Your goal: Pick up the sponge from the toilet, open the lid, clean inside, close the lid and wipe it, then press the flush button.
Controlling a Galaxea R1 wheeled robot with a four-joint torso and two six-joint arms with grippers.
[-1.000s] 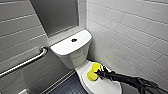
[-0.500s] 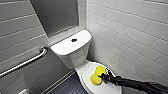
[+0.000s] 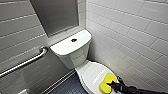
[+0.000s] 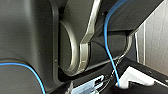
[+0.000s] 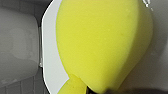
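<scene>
My right gripper (image 3: 112,86) pinches the sponge (image 3: 107,82), which sits on the closed lid (image 3: 93,74) at its near right edge. The tiled wall (image 3: 135,37) crowds close on the right, and the grab bar (image 3: 23,63) is well left.

- The right wall (image 3: 130,32) has big white tiles in rows.
- The left wall (image 3: 17,30) has pale grey tiles.
- A flat grey panel (image 3: 56,13) sits in the corner.
- A shiny metal grab bar (image 3: 25,62) slants along the left wall.
- The floor (image 3: 68,86) is dark with small tiles.
</scene>
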